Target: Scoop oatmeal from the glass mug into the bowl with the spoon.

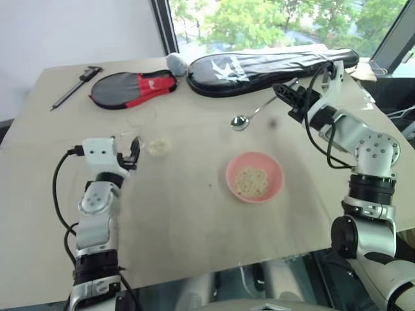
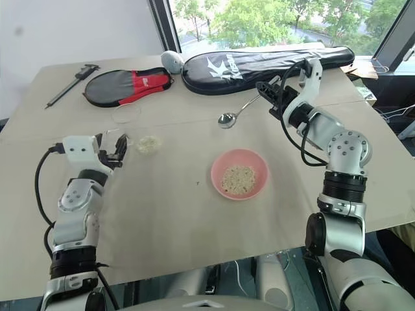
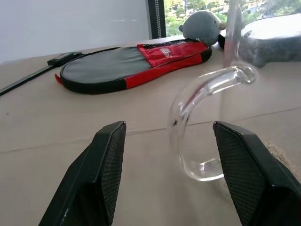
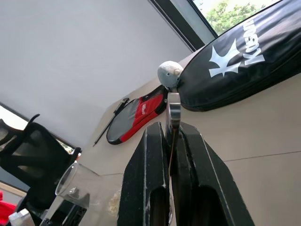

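1. Daylight from the big window falls across a tan tabletop (image 1: 194, 207) holding two racket cases, a dark caliper and the task things.
2. Just ahead of the left gripper (image 3: 167, 155) stands the glass mug (image 2: 126, 123), its clear handle (image 3: 197, 122) sitting between the two parted black pads without either touching it, as far as I can see.
3. Oatmeal (image 2: 148, 144) lies in a small heap at the mug's base, and more already sits in the pink bowl (image 2: 239, 173).
4. Held high over the far side, the right gripper (image 2: 267, 94) is clamped on the handle end of the spoon (image 2: 235, 114), whose bowl hangs low toward the tabletop.
5. My advice for this step: ease the left gripper forward until the handle is centred, close gently on thin glass, and steady the mug before the spoon comes over.
6. Pushing too fast could slide or tip the mug.
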